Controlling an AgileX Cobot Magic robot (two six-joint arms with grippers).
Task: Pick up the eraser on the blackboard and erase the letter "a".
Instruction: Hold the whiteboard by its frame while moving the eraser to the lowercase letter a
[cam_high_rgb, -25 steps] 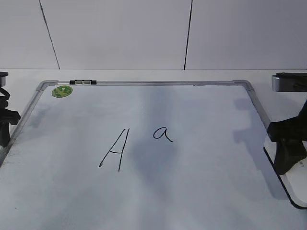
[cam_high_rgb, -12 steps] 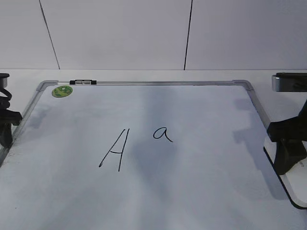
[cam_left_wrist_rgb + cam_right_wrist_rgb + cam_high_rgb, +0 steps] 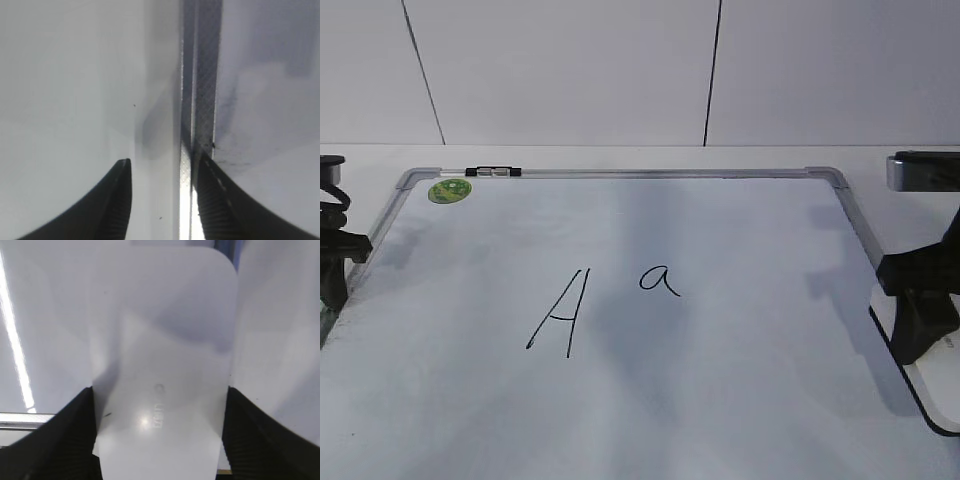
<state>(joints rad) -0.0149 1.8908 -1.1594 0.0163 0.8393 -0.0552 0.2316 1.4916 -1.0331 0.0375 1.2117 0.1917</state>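
Note:
The eraser [image 3: 932, 384], a white glossy block with a black underside, lies at the right edge of the blackboard [image 3: 740, 390]. My right gripper [image 3: 918, 325] stands over it. In the right wrist view its two black fingers press against both long sides of the eraser [image 3: 165, 340], so the right gripper [image 3: 159, 391] is shut on it. The small letter "a" [image 3: 660, 281] is written mid-board, right of a large capital "A" [image 3: 558, 312]. My left gripper [image 3: 334, 268] is open and empty at the board's left edge, with the silver frame [image 3: 200, 100] between its fingers [image 3: 162, 167].
A round green sticker [image 3: 450, 190] sits in the board's far left corner. A small black-and-clear clip [image 3: 492, 172] sits on the far frame rail. A white tiled wall [image 3: 620, 70] rises behind the table. My right gripper [image 3: 920, 170] is at the far right.
My left gripper has crept slightly down and inward at the left edge. My right gripper and the eraser have not moved.

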